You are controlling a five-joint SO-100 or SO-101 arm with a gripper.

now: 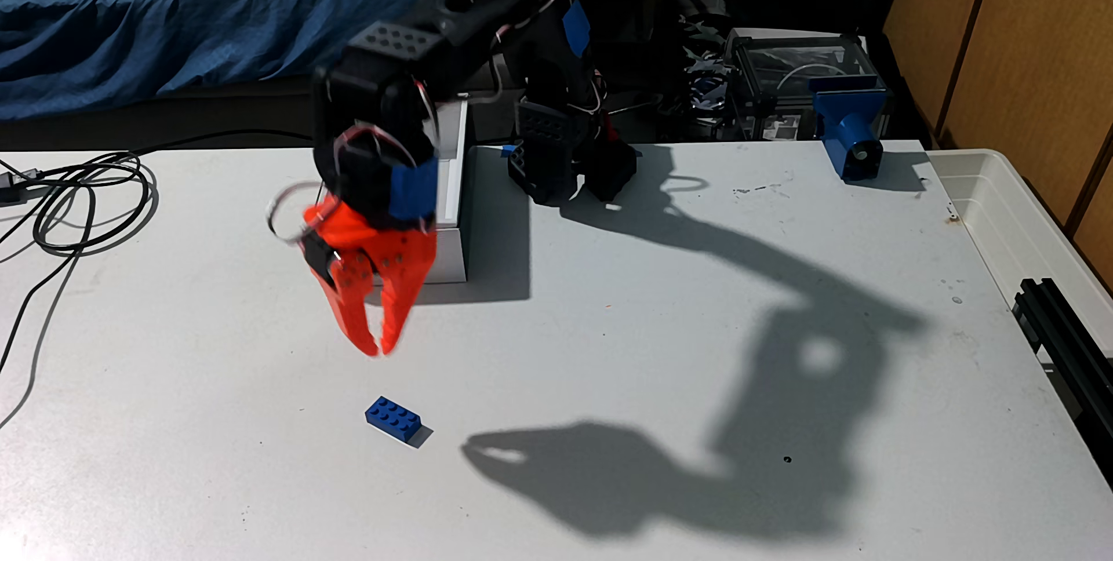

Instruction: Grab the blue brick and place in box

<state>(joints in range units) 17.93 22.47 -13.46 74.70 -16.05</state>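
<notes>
Nearest the camera, toward the front edge of the tabletop (662,308), lies the blue brick (394,420), studs up and turned at a slant to that edge, with bare surface all round it. Above and a little behind it in the fixed view hangs the orange claw (378,351), pointing down, its two fingertips nearly touching and nothing between them: clenched and empty, and clear of the brick. Behind the claw, nearer the back edge, stands the box (452,236), largely hidden by the black arm (385,115); the wall facing the camera shows white.

The plainest risk, as I judge it, is a descent with the fingers pinched like this: the tips would land on the studs and press or skid the brick away instead of straddling it. Because the brick sits askew, a claw not turned to match could close across its corners and spin it out. The brick looks light and smooth, so a shallow pinch may let it slip during the lift. The box is close behind the arm, and a low carry could knock its near wall and shift it. Loose wire loops (283,218) beside the claw might also snag.
</notes>
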